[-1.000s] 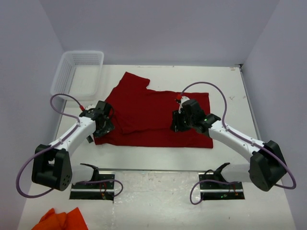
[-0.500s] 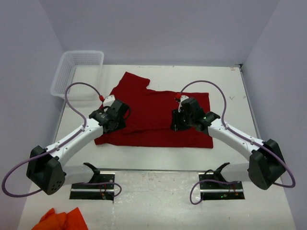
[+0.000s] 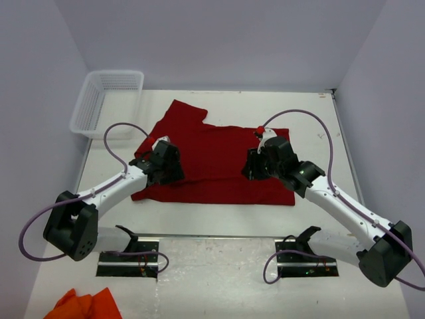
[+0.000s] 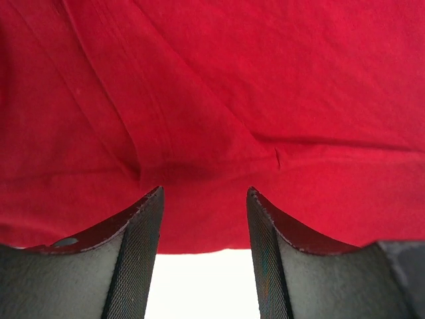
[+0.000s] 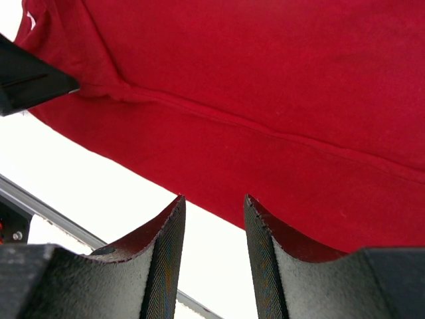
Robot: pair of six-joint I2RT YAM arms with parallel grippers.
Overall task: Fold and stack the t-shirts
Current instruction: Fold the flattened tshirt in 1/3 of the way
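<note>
t-shirt [image 3: 212,149] lies flat mid-worktop, one sleeve poking toward the far-left corner by the white basket [image 3: 109,100]. Its long axis runs left-right, parallel to the worktop's [image 3: 312,126] near edge.

Left gripper [image 4: 205,191]: fingers spread, nothing between them. It hangs over the shirt's left end. A diagonal fold crease runs ahead of the tips, and the near hem shows in the gap with bare worktop below it.

Right gripper [image 5: 214,197]: fingers spread too, no cloth pinched. It sits over the right-centre, where the near hem crosses the gap at a slant. A seam line lies further in.

Key relation: the near hem lies right at both sets of tips, one arm per end, so neither has to cross over. My guess is that both drop onto that hem and carry it toward the far edge. The slant under the right gripper may call for a wrist turn first.
</note>
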